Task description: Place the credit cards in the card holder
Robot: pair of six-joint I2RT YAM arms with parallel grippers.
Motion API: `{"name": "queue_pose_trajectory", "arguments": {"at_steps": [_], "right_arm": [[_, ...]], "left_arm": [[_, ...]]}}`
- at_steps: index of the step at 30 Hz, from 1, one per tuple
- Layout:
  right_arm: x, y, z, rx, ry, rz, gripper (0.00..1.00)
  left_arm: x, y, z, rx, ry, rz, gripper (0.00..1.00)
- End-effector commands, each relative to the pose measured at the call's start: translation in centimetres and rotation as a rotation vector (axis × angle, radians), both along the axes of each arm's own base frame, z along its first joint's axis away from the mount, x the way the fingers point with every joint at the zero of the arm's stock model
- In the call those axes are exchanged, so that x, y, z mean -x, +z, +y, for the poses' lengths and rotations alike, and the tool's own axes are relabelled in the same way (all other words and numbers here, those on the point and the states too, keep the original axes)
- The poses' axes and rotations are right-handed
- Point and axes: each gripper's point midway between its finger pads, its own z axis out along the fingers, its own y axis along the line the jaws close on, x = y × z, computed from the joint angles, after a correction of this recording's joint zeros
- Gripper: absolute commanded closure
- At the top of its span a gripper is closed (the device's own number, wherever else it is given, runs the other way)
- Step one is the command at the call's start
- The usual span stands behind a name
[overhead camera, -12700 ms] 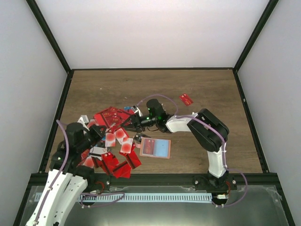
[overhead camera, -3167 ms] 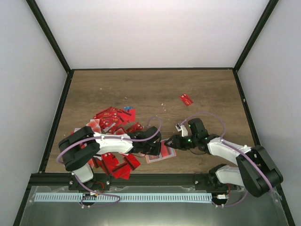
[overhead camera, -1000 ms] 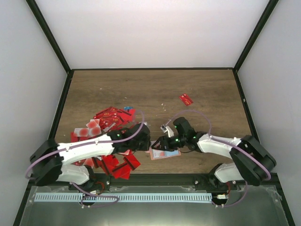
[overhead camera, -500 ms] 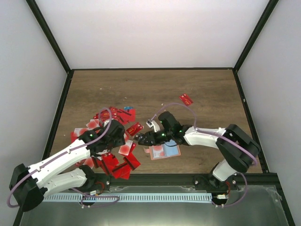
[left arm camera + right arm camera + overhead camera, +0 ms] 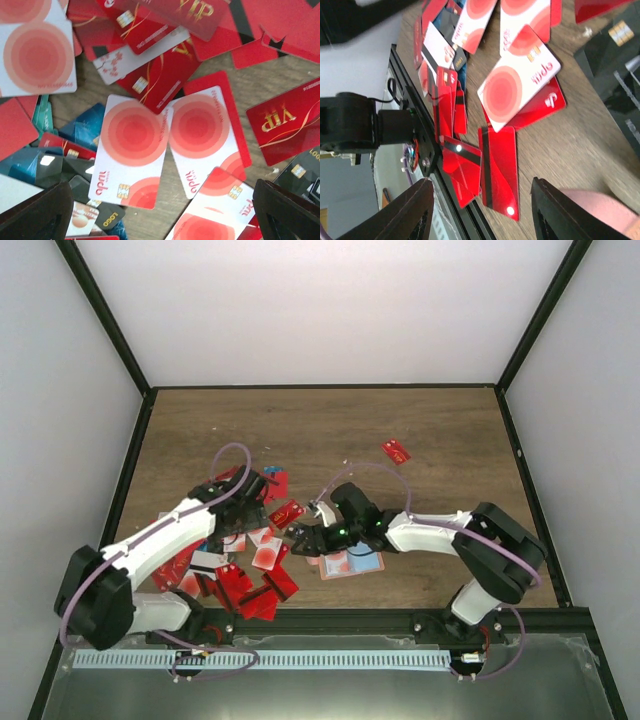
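Left arm swung back from card holder (image 5: pixel 355 566) to pile since a second ago. My left gripper (image 5: pixel 162 189) now spread wide, empty, over pink-white cards. My right gripper (image 5: pixel 481 184) shifted left, jaws part open, nothing between.
Bench (image 5: pixel 450 440): credit cards (image 5: pixel 232 580) heaped toward near-left corner.
Holder flat by near edge, mid-bench.
One red card (image 5: pixel 396 451) alone, well apart, toward far right.

The credit cards (image 5: pixel 132 150) are red, some white with salmon concentric circles.
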Motion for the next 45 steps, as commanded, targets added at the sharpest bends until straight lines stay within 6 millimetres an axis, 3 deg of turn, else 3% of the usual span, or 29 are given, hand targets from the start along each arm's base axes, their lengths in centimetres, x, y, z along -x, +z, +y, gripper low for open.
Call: {"name": "queue_pose_trajectory", "arguments": {"at_steps": [1, 4, 7, 16, 29, 35, 45], "right_arm": [[0.5, 0.5, -0.8, -0.018, 0.006, -0.054, 0.45], [0.9, 0.6, -1.3, -0.022, 0.011, -0.06, 0.44], [1.2, 0.9, -1.7, -0.03, 0.02, -0.065, 0.44], [2.2, 1.9, -1.9, -0.066, 0.069, -0.051, 0.43], [1.1, 2.4, -2.7, -0.104, 0.097, -0.043, 0.42], [0.7, 2.2, -3.1, -0.116, 0.106, -0.033, 0.42], [0.3, 1.6, -3.7, -0.117, 0.102, -0.014, 0.42]], "left_arm": [[-1.1, 0.3, -0.3, -0.054, -0.075, 0.047, 0.0], [-1.4, -0.7, -0.8, -0.044, -0.137, 0.117, 0.0], [-1.6, -1.1, 0.0, -0.088, -0.136, 0.171, 0.0], [-1.1, -4.2, 1.3, 0.058, -0.096, 0.302, 0.03], [1.0, -7.7, 1.9, 0.049, -0.046, 0.426, 0.08], [1.3, -9.0, 2.1, 0.059, -0.029, 0.447, 0.18], [1.3, -9.4, 2.0, 0.045, -0.027, 0.436, 0.32]]}}
